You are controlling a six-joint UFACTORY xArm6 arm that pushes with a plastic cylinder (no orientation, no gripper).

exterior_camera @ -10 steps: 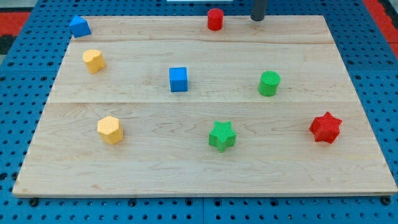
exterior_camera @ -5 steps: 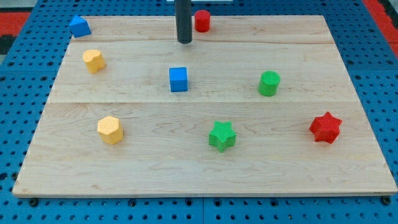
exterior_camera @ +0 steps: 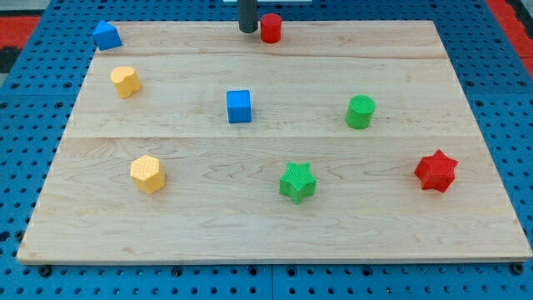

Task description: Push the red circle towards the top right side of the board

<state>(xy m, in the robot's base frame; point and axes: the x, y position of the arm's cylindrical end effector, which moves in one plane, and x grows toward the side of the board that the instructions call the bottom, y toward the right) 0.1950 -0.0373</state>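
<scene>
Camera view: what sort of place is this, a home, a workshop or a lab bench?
Most likely a lab bench for robot pushing trials. A wooden board lies on a blue perforated base, small coloured blocks such as the red circle are scattered on it, and my tip stands just left of that circle.

The rod above my tip (exterior_camera: 248,31) is cut off by the view's top edge, so only its short lower part shows. Whether my tip touches the red circle (exterior_camera: 270,27), just to its right, cannot be told.
</scene>
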